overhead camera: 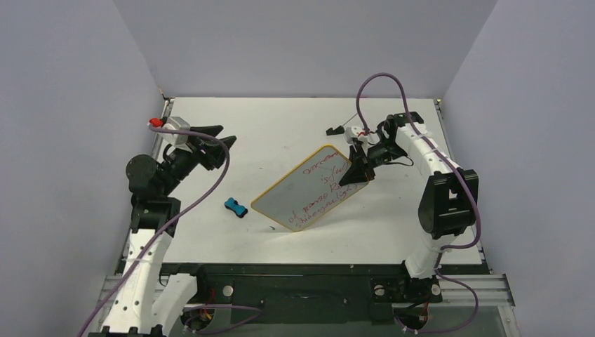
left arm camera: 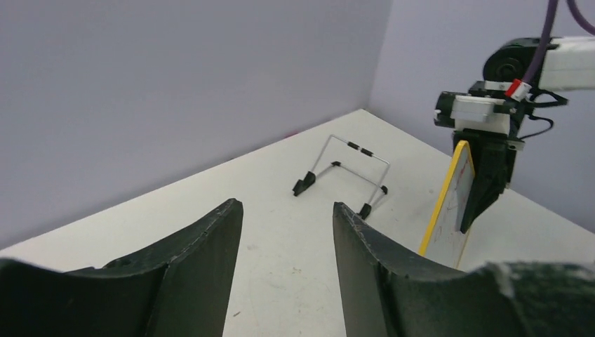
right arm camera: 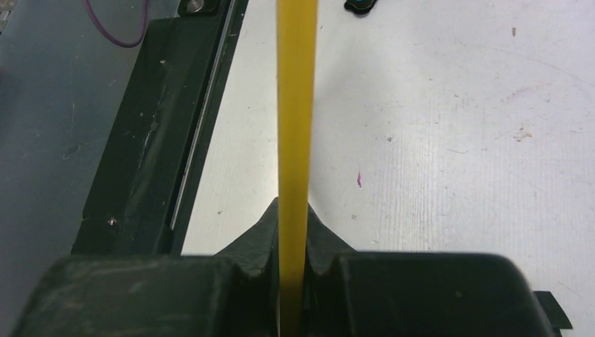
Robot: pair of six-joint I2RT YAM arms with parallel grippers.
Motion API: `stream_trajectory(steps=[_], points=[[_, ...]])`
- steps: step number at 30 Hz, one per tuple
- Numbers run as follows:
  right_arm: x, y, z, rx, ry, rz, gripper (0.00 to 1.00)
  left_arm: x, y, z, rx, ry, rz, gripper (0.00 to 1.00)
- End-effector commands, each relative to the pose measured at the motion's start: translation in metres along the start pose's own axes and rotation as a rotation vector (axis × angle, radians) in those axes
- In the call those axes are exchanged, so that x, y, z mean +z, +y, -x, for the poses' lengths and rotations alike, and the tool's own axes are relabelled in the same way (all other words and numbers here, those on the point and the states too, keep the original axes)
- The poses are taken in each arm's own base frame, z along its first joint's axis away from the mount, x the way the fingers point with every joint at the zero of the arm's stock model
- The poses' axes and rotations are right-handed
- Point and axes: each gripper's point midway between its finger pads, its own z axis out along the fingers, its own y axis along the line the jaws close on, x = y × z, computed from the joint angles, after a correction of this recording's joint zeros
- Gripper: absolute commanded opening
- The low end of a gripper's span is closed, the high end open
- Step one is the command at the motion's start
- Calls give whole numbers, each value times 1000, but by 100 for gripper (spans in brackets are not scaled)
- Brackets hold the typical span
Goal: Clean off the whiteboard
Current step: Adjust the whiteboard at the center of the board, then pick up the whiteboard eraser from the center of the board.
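The whiteboard (overhead camera: 309,188), white with a yellow frame and red handwriting, is held tilted above the middle of the table. My right gripper (overhead camera: 356,174) is shut on its upper right edge; the right wrist view shows the yellow edge (right arm camera: 296,105) clamped between the fingers. In the left wrist view the board (left arm camera: 449,203) shows edge-on at the right. The blue-and-black eraser (overhead camera: 236,207) lies on the table left of the board. My left gripper (overhead camera: 214,137) is open and empty, raised at the far left, apart from the eraser.
A wire stand with black feet (overhead camera: 340,129) lies at the back of the table, also in the left wrist view (left arm camera: 344,172). Grey walls close in the left, back and right. A black rail (overhead camera: 302,270) runs along the near edge.
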Motion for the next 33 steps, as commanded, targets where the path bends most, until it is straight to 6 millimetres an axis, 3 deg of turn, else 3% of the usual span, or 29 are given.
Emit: stream_trajectory(steps=[1, 3, 11, 13, 14, 15, 16, 17, 18, 19, 22, 33], points=[[-12, 7, 33, -9, -10, -41, 0, -31, 27, 20, -68, -56, 302, 50], [-14, 6, 33, -7, 2, -47, 0, -45, 30, 6, -129, -16, 380, 51], [-20, -3, 24, 46, 81, -84, 0, -102, 44, -120, -533, 232, 707, 53], [-20, -10, 20, 80, 112, -122, 0, -107, 43, -141, -588, 267, 734, 54], [-22, -19, 25, 104, 114, -181, 0, -108, 43, -146, -605, 275, 739, 54], [-20, -24, 14, 139, 156, -222, 0, -111, 43, -154, -617, 294, 753, 54], [-24, -39, 33, 127, 120, -340, 0, -113, 44, -158, -626, 302, 765, 54], [-18, -44, 17, 167, 151, -398, 0, -116, 45, -162, -629, 315, 786, 54], [-23, -53, 44, 119, 72, -495, 0, -118, 46, -164, -633, 323, 799, 54], [-18, -51, 42, 132, 51, -500, 0, -122, 47, -167, -635, 334, 823, 54], [-17, -47, 61, 129, -2, -497, 0, -126, 49, -175, -659, 359, 862, 54], [-21, -56, 32, 139, 51, -564, 0, -141, 46, -222, -837, 408, 979, 55]])
